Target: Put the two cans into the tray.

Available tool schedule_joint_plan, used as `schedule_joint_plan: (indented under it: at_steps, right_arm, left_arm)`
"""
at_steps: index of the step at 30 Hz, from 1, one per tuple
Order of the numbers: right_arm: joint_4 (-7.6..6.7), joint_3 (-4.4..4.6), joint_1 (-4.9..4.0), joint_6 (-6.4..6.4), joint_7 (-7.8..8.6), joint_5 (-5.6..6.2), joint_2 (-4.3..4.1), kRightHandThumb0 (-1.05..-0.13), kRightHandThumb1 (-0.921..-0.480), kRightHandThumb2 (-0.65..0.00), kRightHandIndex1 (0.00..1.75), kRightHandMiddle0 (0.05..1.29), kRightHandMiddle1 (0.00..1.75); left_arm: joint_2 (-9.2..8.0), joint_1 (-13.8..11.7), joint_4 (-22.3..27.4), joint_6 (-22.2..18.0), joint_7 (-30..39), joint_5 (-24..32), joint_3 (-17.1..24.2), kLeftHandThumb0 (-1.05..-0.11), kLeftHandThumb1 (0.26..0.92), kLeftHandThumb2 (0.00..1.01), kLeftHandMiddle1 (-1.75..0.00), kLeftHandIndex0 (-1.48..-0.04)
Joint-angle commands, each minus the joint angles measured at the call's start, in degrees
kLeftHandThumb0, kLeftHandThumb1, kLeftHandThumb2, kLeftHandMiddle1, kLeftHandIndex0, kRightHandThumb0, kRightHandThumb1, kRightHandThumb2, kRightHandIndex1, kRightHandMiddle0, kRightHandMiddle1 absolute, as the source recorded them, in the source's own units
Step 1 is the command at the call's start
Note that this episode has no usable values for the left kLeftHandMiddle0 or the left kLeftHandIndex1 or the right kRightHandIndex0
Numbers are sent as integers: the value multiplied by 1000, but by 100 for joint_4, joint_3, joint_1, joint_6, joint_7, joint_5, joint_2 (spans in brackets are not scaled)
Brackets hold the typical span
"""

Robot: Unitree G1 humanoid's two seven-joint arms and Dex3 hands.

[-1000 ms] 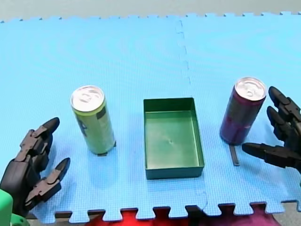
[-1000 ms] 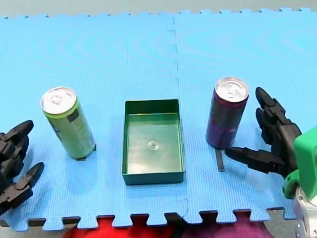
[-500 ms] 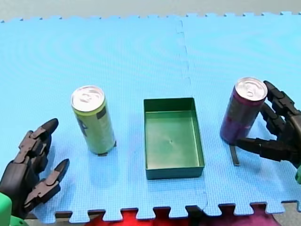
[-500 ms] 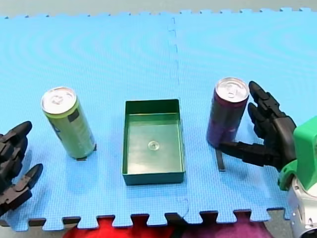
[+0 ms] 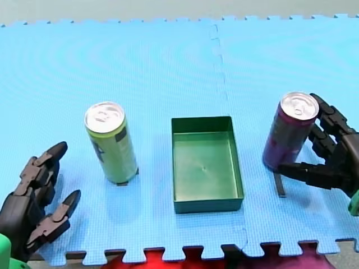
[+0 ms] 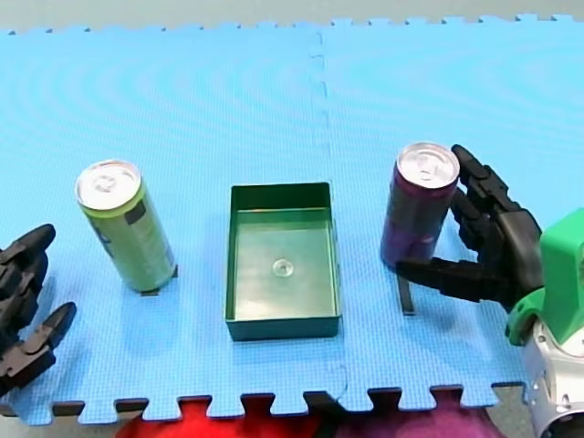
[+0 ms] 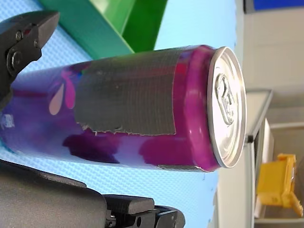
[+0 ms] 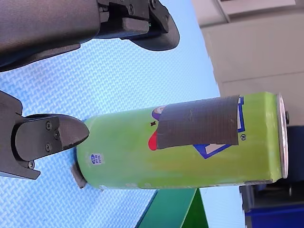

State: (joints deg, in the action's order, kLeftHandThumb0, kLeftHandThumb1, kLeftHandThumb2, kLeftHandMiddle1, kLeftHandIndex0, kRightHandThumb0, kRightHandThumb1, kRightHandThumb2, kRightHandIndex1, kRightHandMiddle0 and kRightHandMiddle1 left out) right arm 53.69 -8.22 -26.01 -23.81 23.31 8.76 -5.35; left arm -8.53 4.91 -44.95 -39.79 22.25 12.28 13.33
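Open beside the upright purple can [image 6: 420,214], my right hand [image 6: 484,242] has moved in from the right over the last second: thumb at the can's near base, fingers beside its right wall, not clamped. The green can [image 6: 123,228] stands left of the green tray [image 6: 278,189], the purple can right of it. My left hand [image 6: 23,306], at near left, holds nothing.

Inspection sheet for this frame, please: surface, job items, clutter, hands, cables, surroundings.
Surface: blue foam mat, jigsaw-joined tiles.
Job's things: green can upright left of the green tray; purple can upright to its right; tray holds neither can.
Clutter: dark strip on the mat by the purple can.
Robot hands: left robot hand open, near left corner, apart from the green can; right robot hand open, close beside the purple can.
Cables: nothing seen.
Surroundings: red surface past the mat's near edge.
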Motion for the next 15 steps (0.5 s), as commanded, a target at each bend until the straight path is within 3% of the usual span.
schedule_joint_plan:
  at_steps: [1,9,15]
  right_arm:
    - [0,-9,-66,32,1,26,11,-442,-550,0,4,93,0]
    - [-156,64,-126,212,-91,-29,104,-397,-555,-2,2,93,0]
    - [-191,73,-157,319,-36,3,122,-366,-561,-3,1,96,1]
  left_arm:
    - [-39,16,-26,-44,7,16,17,-1048,921,487,-11,-74]
    - [-44,9,-38,-75,27,20,28,-1048,921,494,-11,-75]
    - [-46,-9,-24,-85,54,29,29,-1048,921,497,-12,-76]
